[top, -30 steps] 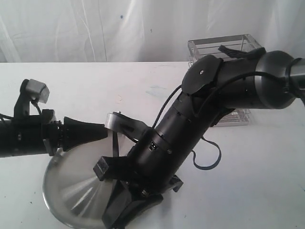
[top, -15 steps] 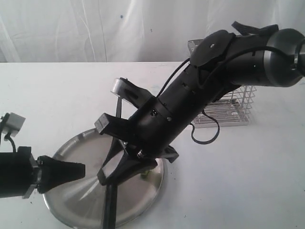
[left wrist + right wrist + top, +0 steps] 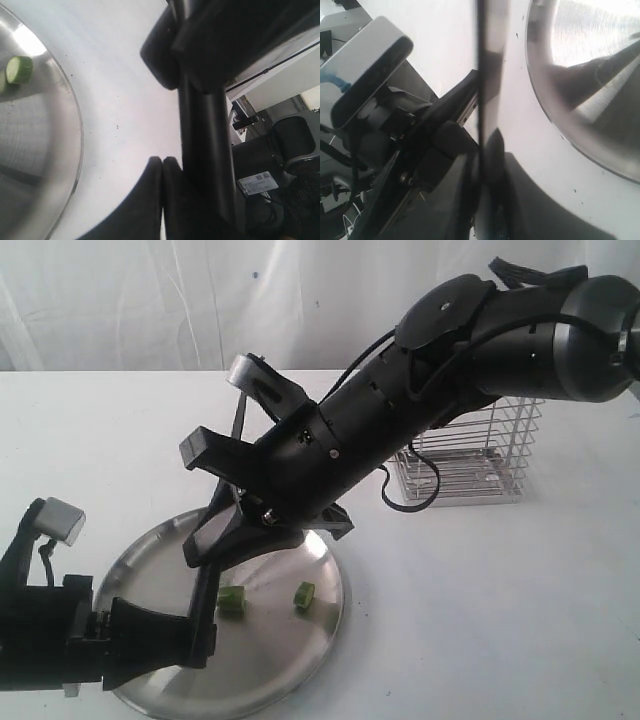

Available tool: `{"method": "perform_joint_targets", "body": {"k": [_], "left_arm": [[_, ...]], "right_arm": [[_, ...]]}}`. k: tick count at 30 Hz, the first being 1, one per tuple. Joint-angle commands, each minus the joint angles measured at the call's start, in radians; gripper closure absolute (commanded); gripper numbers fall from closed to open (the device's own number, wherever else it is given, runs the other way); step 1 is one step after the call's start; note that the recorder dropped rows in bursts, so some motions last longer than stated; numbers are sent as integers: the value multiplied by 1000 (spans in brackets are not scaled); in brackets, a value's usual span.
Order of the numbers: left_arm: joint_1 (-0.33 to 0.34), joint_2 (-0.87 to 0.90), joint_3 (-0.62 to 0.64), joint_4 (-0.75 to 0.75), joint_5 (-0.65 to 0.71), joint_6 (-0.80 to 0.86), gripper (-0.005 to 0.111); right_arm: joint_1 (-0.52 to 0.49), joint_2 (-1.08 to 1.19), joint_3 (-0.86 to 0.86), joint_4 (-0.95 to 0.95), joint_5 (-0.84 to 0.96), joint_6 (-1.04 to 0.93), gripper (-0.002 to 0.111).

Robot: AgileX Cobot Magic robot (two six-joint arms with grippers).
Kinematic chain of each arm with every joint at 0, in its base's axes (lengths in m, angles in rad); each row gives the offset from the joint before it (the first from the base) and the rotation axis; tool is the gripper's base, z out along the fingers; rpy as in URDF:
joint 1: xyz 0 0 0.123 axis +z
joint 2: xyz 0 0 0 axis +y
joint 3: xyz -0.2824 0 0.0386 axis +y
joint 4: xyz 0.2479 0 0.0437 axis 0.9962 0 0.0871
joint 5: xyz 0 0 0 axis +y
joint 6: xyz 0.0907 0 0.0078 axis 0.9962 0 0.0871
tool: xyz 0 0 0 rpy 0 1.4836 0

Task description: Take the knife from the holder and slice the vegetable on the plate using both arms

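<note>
The round steel plate (image 3: 300,660) lies at the front left, and two green vegetable pieces (image 3: 232,602) rest on it. My right gripper (image 3: 232,532) hangs above the plate's left part, shut on the knife (image 3: 208,602), whose black length points down past the plate's near-left side. My left gripper (image 3: 200,635) sits low at the front left, shut and empty, its tip right beside the knife's lower end. From the left wrist, the shut fingers (image 3: 155,172) stand next to the knife (image 3: 205,150), with one vegetable piece (image 3: 19,69) on the plate (image 3: 60,165). The right wrist shows the knife (image 3: 481,60) edge-on in my right gripper (image 3: 482,175).
The wire holder (image 3: 470,455) stands at the back right, partly behind the right arm. A white curtain closes off the back of the white table (image 3: 480,620). The left arm's silver camera block (image 3: 370,65) sits well left of the knife.
The right arm lifted off the plate with the knife, uncovering the green pieces. The left arm swung from the plate's far left to its near-left side, beside the knife.
</note>
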Motion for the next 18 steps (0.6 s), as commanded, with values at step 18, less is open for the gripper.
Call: {"method": "perform_joint_targets", "body": {"k": [18], "left_arm": [[0, -8, 5, -23, -86, 45, 107]], "right_arm": [[-2, 19, -6, -21, -77, 2, 108]]}}
